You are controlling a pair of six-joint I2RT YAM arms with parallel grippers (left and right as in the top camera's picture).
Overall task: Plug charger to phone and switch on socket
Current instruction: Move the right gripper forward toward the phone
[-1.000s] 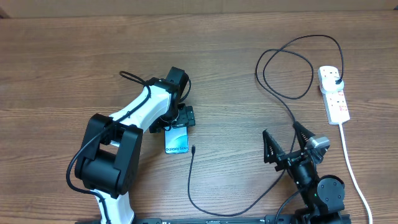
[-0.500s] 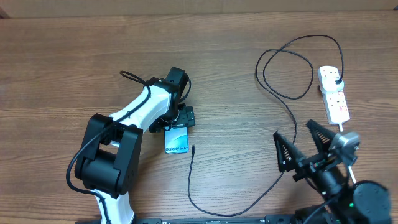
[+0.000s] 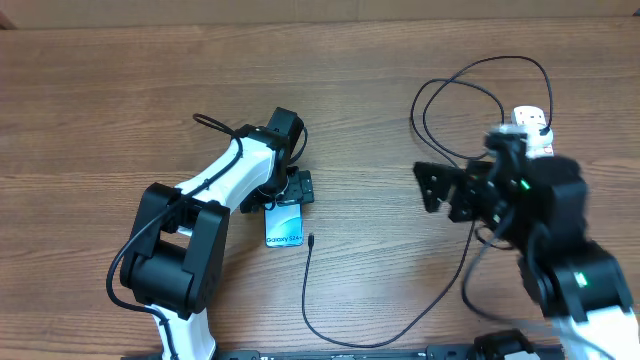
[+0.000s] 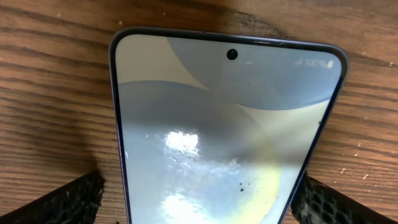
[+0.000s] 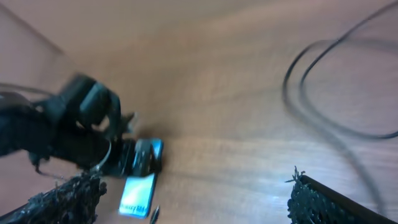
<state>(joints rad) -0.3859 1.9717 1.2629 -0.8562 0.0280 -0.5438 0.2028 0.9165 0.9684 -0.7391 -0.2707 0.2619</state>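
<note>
Right pincer (image 3: 424,188) released, empty; had swung from lower right to centre right, facing left. Left pincer (image 4: 202,200) straddled phone (image 3: 284,228), centre-left worktop; grip unclear. Charger (image 3: 305,275) tip beside phone, unplugged; socket (image 3: 530,118) unswitched.

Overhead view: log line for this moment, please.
left end effector straddles phone | right end effector open, raised | charger tip on table beside phone, unplugged | socket partly hidden

The phone (image 4: 230,137) screen shows "100%" in its corner and dark "Galaxy" lettering.
</note>
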